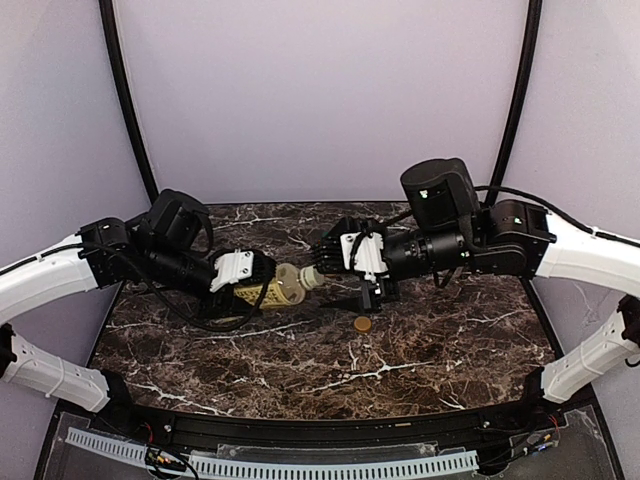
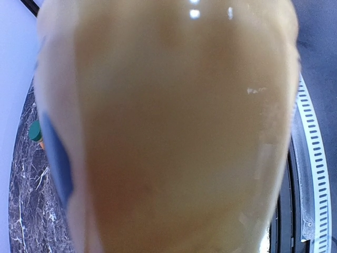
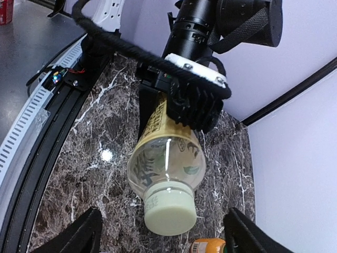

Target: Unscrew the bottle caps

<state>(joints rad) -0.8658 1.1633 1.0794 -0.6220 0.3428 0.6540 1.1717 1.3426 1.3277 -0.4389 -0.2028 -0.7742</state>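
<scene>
Left pincer [image 1: 258,290], seen from above, clamps the clear labelled bottle [image 1: 280,290] sideways over the middle of the tabletop [image 1: 450,350], its cream-white cap [image 1: 311,278] pointing at the right pincer [image 1: 330,268]; a tan-brown cap [image 1: 362,324] lies loose just nearer the front edge. From the left wrist the blurred bottle fills almost everything, with a dark green cap [image 2: 35,130] peeking in at the left. From the right wrist, that pincer's fingers [image 3: 79,234] stand wide on either side of the cream-white cap without touching it, and an orange bottle [image 3: 210,246] shows at the bottom.

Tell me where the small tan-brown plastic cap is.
Top view: the small round tan-brown plastic cap lies on the dark marble table near centre, just below the right claw.
</scene>
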